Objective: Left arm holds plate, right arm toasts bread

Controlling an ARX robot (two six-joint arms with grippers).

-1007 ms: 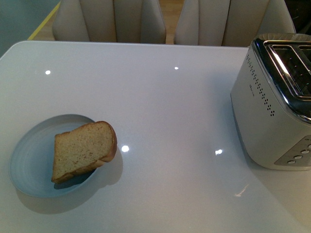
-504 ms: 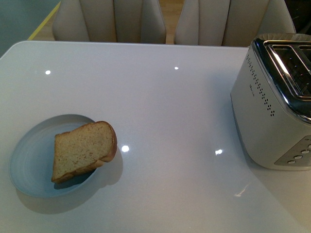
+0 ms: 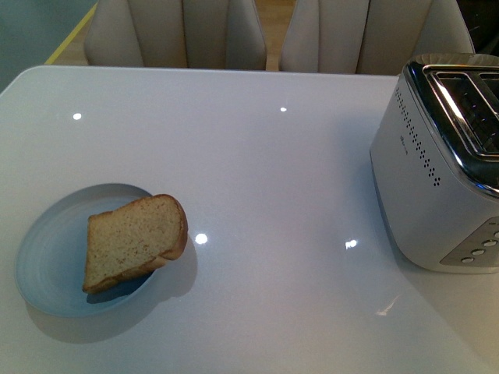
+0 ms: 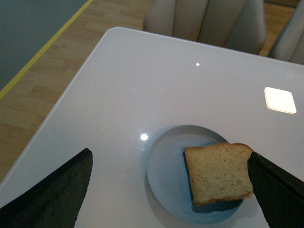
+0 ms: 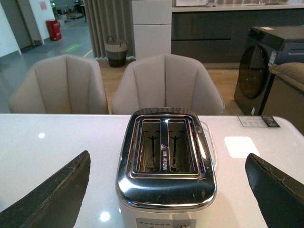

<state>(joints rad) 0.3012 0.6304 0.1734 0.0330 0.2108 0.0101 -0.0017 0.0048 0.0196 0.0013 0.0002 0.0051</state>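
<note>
The pale blue-grey plate (image 3: 47, 261) sits on the white table at the front left, with the slice of tan bread (image 3: 132, 241) lying on it and overhanging its right rim. In the left wrist view the plate (image 4: 164, 166) and bread (image 4: 218, 173) lie below my open left gripper (image 4: 171, 164), whose dark fingers (image 4: 57, 190) stand wide to either side. My right gripper (image 5: 168, 164) is open above the silver two-slot toaster (image 5: 164, 166), both slots empty. Neither arm shows in the front view.
The toaster (image 3: 440, 164) stands at the table's right edge, slots up, buttons on its front. Two beige chairs (image 3: 179, 31) are tucked in at the far side. The table's left edge (image 4: 61, 109) drops to a wooden floor.
</note>
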